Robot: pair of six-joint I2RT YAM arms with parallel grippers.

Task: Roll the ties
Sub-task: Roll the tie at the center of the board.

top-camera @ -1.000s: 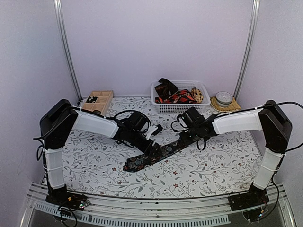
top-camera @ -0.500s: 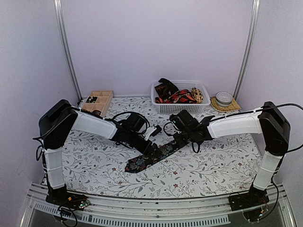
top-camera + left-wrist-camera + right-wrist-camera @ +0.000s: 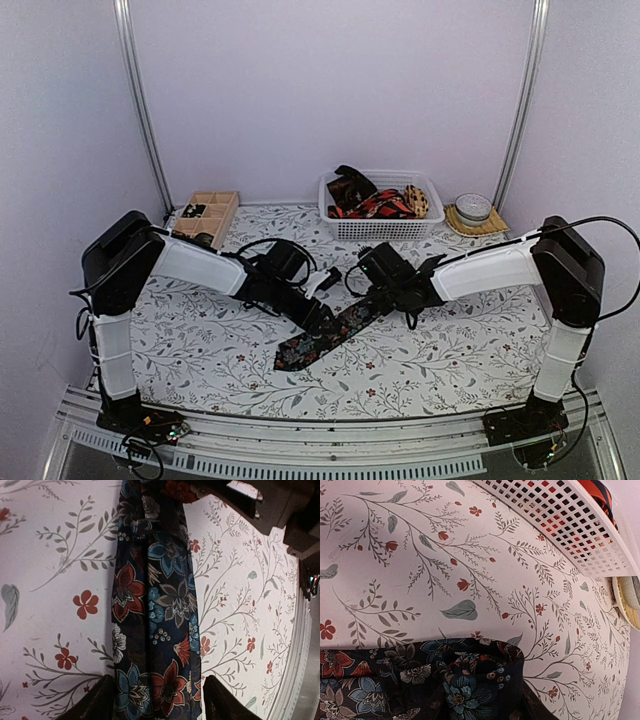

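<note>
a robotics lab test cell: two white-and-black robot arms point(image 3: 200, 262) stand bolted to an aluminium rail point(image 3: 330, 455), with bare circuit boards point(image 3: 160, 430) and loose cables at the near edge. plain pale walls point(image 3: 330, 90) and metal uprights point(image 3: 135, 100) box in a floral-clothed table point(image 3: 450, 350).

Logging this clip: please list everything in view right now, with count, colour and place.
floral tie: one, dark, diagonal at mid-table
basket ties: several, red-black, dark, yellow, piled in basket
basket: one, white mesh, back centre
wooden tray: one, pale wood, back left
round container: one, grey, back right
woven mat: one, tan, under container
tablecloth: one, white leaf print
left tool: black, open astride floral tie
right tool: black, gripping tie's folded end
</note>
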